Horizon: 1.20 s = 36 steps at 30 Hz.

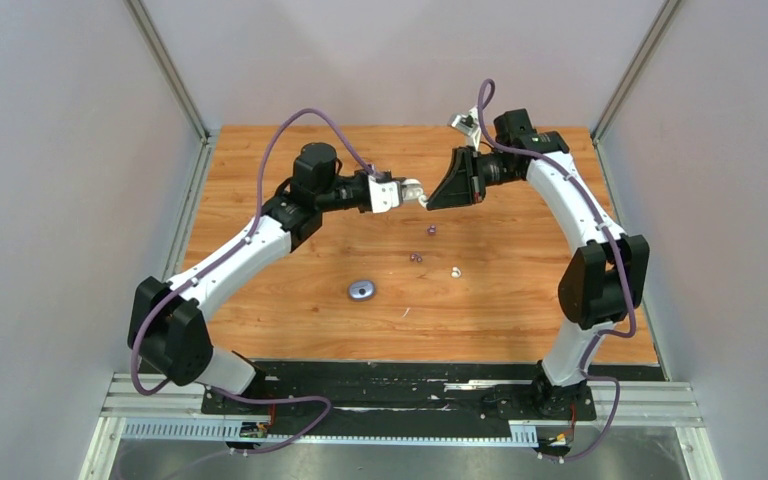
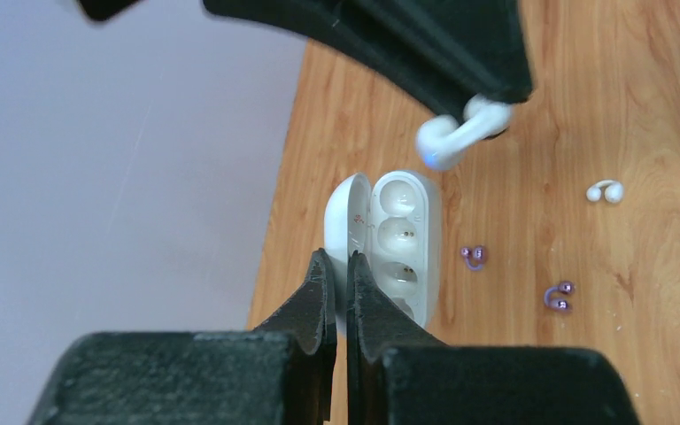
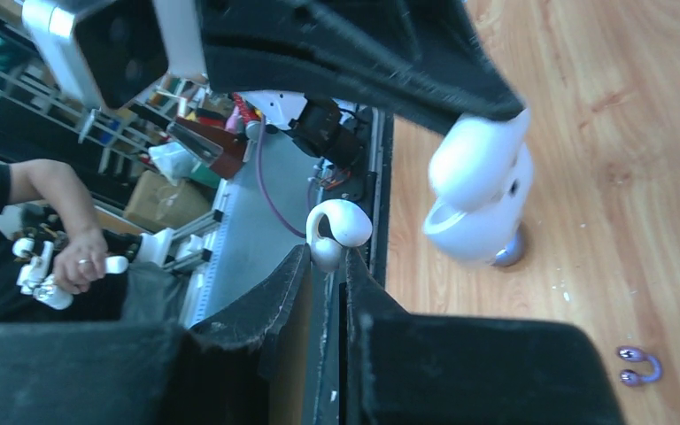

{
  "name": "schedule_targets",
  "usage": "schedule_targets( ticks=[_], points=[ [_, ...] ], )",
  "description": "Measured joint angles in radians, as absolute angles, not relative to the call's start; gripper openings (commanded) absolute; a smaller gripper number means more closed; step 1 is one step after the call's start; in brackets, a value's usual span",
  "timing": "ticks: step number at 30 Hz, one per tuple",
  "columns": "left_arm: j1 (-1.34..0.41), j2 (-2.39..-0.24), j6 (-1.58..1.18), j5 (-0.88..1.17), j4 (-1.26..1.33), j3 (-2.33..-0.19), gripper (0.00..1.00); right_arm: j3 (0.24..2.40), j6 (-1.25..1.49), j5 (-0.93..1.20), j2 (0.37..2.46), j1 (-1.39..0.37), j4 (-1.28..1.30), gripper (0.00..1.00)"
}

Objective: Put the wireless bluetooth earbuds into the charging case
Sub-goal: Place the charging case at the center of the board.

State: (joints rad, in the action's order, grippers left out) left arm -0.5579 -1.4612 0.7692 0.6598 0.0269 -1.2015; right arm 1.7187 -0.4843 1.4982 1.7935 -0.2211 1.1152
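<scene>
Top view with both wrist views. Nearest the arm bases, a closed purple case (image 1: 362,290) lies on the counter (image 1: 260,320), with neither arm near it. Just beyond it lie a loose white earbud (image 1: 456,271), a purple earbud (image 1: 416,256) and, a little farther, another purple earbud (image 1: 431,230), all apart from one another. Farther back the two arms meet above the counter. The left fingers (image 2: 319,301) are pinched shut on one end of the open white case (image 2: 403,239), its lid swung aside and its wells facing the other arm; the wells look empty. The right fingers (image 3: 270,301) are closed to a narrow gap on a second white earbud (image 3: 338,228), held just beside the case mouth but not in it. Progress, as judged: early — the white case is open and presented and one bud is in hand. No bud is seated, three lie on the counter, and the purple pair presumably belongs in the purple case — unopened.
</scene>
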Motion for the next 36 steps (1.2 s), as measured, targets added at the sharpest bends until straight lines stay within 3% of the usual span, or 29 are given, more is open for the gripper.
schedule_targets(
  ticks=[14, 36],
  points=[
    [-0.636, -1.449, 0.939, 0.583, -0.054, -1.209, 0.0, 1.68, 0.028, 1.529, 1.839, -0.245, 0.812, 0.0],
    [-0.64, -1.432, 0.977, 0.536, -0.097, -1.238, 0.0, 1.633, 0.255, 1.507, 1.856, -0.245, 0.704, 0.0]
  ],
)
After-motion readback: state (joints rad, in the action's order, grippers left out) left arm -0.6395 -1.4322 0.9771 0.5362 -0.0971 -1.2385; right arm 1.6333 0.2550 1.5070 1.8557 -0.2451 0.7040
